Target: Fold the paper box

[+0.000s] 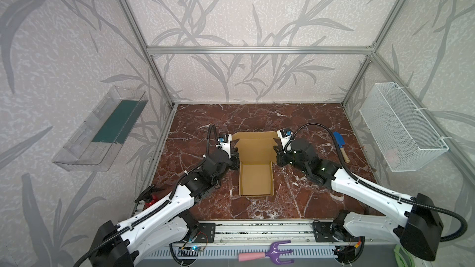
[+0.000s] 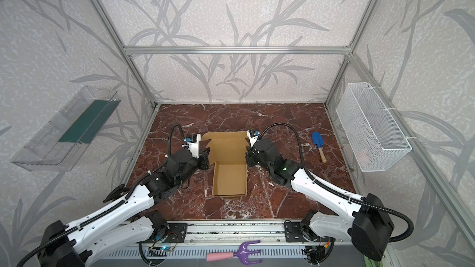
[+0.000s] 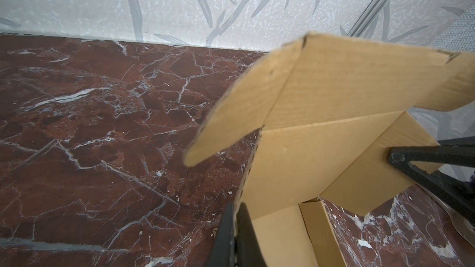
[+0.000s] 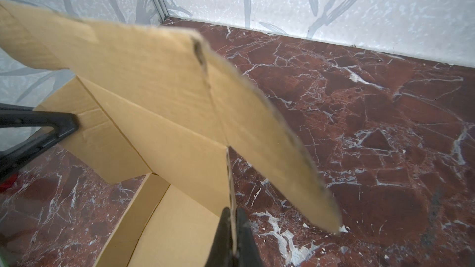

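The paper box is tan cardboard in the middle of the marble table. Its shallow tray lies at the near side and its lid panel stands raised at the far side, with side tabs flaring outward. My left gripper is shut on the lid's left edge, the cardboard pinched thin between its black fingers. My right gripper is shut on the lid's right edge in the same way. Each wrist view shows the opposite gripper's fingers against the far side of the lid.
A blue trowel lies on the table at the right of the right arm. A white mesh basket hangs on the right wall and a clear plastic bin on the left wall. A purple hand rake rests on the front rail.
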